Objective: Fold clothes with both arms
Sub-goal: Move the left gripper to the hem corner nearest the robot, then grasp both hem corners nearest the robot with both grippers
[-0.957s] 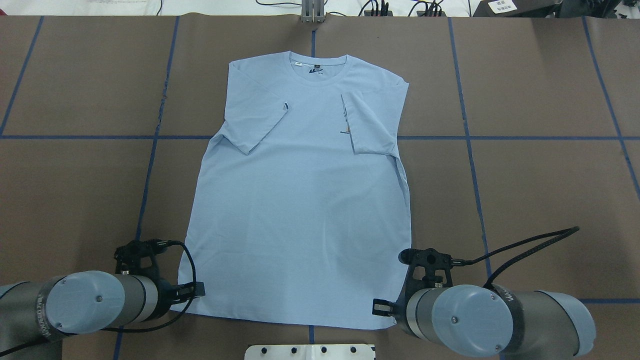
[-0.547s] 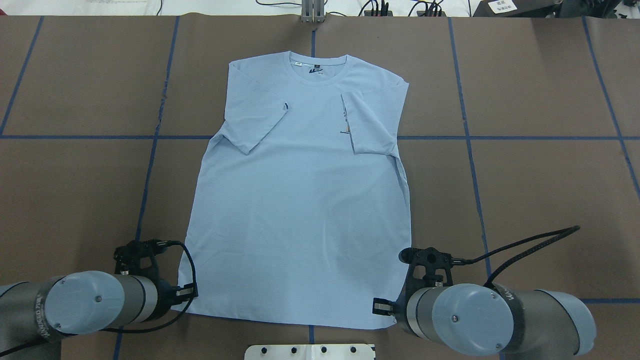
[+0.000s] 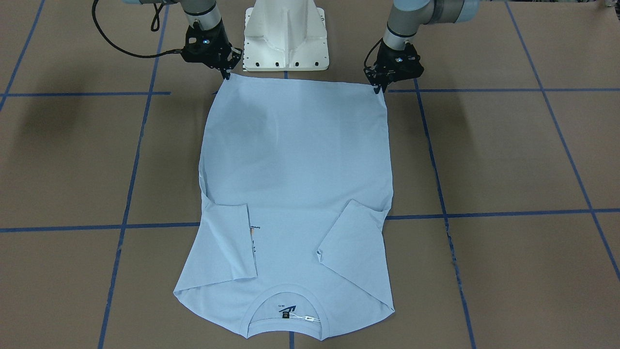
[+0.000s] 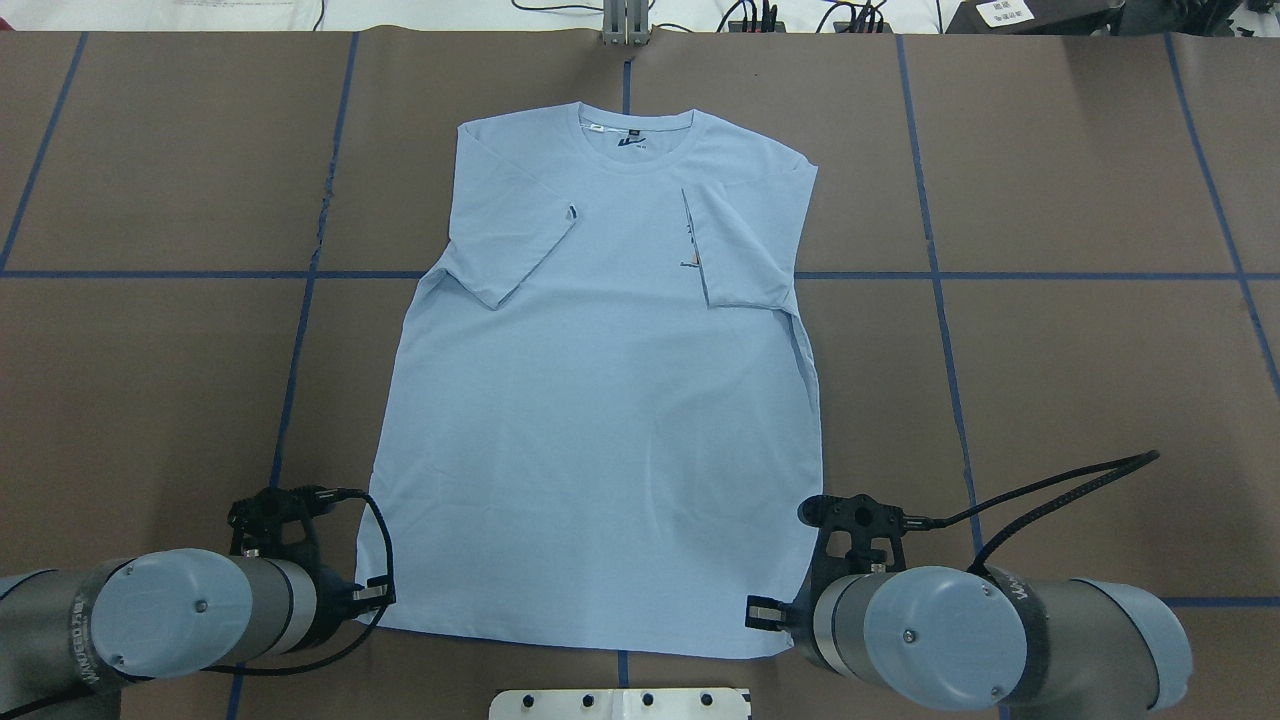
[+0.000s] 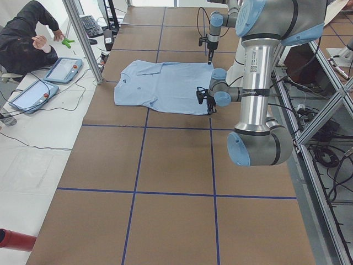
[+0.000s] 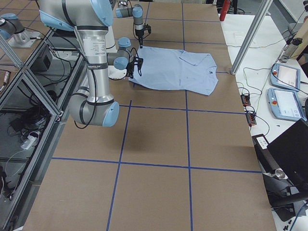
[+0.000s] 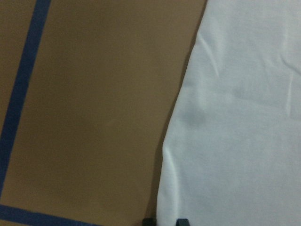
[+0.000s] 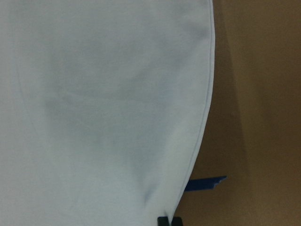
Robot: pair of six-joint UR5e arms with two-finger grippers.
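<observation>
The light blue T-shirt (image 4: 600,420) lies flat on the brown table, collar (image 4: 636,135) at the far side and both sleeves folded in over the chest. A sliver of the orange print (image 4: 690,262) shows beside the right sleeve. My left gripper (image 3: 379,88) is down at the near left hem corner, closing on the cloth; its tips (image 7: 165,220) straddle the shirt's edge. At the near right hem corner my right gripper (image 3: 226,73) is shut on the fabric, its tips (image 8: 169,220) close together on the hem.
The white pedestal base (image 3: 286,34) stands just behind the hem, between the arms. Blue tape lines (image 4: 940,300) grid the table. Cables and plugs lie along the far edge (image 4: 750,18). A person (image 5: 27,38) sits by control tablets (image 5: 63,69) beyond the collar end.
The left gripper's fingers drew together at the hem corner, then the left wrist shifted slightly toward the robot. The right arm and the shirt's body stayed still.
</observation>
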